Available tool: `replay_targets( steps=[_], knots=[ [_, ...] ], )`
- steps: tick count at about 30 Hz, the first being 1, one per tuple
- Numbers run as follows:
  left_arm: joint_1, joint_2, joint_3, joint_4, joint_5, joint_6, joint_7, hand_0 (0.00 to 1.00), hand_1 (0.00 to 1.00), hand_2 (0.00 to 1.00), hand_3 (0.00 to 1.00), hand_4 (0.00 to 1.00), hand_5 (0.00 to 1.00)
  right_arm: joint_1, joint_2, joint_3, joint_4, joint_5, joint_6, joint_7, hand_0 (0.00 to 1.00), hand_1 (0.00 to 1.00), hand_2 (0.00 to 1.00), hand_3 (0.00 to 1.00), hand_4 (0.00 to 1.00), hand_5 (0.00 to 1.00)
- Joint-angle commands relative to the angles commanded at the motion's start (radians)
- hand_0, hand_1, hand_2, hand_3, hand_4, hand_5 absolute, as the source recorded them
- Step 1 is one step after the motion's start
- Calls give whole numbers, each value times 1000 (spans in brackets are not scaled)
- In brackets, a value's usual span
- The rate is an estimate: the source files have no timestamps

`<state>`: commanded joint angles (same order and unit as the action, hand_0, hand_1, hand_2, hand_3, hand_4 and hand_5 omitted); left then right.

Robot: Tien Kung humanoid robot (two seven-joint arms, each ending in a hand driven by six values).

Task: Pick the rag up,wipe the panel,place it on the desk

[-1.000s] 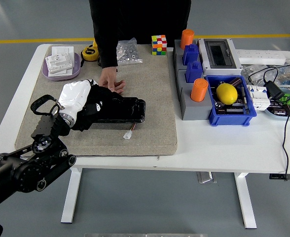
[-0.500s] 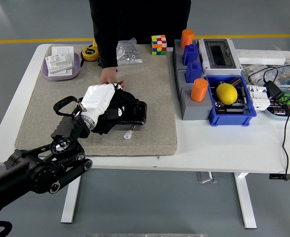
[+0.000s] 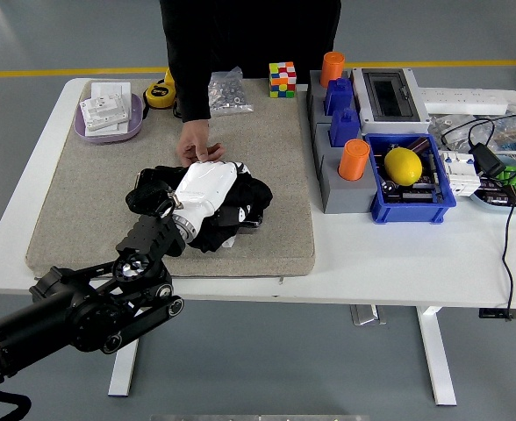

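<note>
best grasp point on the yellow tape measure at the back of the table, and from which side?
Probably the round body of the yellow tape measure, pinched across its flat faces from above. It lies flat at the mat's far edge, with the purple tray close on its left and the person's sleeve right beside it, so side approaches look crowded.

White table (image 3: 240,285) bearing a beige-grey mat (image 3: 91,202). On the mat: black rag (image 3: 245,206) under the white-shelled left hand (image 3: 205,189) of a black arm. Beyond the mat's far edge: lilac tray (image 3: 109,130), yellow tape measure (image 3: 160,93), multicoloured cube (image 3: 283,78). Right of the mat: orange cylinders (image 3: 354,159), blue bin (image 3: 412,202) holding a yellow lemon (image 3: 404,165).
</note>
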<state>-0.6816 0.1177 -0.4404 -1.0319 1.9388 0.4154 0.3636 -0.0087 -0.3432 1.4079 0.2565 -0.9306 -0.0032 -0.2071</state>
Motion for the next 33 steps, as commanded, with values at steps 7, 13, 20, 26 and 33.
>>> replay_targets(
  steps=[7, 13, 20, 26, 33],
  knots=[
    [9, 4, -10, -21, 4, -2, 2, 240, 117, 438, 324, 16, 2, -4, 1, -3, 0, 3, 0, 0, 695, 445, 636, 615, 998, 699],
    [19, 12, -40, -29, 8, -3, 3, 238, 118, 439, 326, 23, 2, -4, 2, -8, 1, 7, -3, 1, 695, 445, 636, 616, 998, 699],
    [36, 35, -85, -23, 22, -5, 4, 239, 119, 440, 327, 25, 2, -10, 4, -3, 0, 6, -3, 0, 693, 445, 635, 615, 998, 698],
    [49, 52, -118, -16, 34, -5, 4, 239, 119, 440, 326, 25, 2, -13, 6, 1, -1, 7, -4, 1, 694, 445, 636, 615, 998, 698],
    [62, 66, -141, -1, 43, -5, 2, 239, 119, 440, 326, 25, 2, -15, 7, 5, 0, 6, -6, 2, 693, 445, 636, 615, 998, 698]
  ],
)
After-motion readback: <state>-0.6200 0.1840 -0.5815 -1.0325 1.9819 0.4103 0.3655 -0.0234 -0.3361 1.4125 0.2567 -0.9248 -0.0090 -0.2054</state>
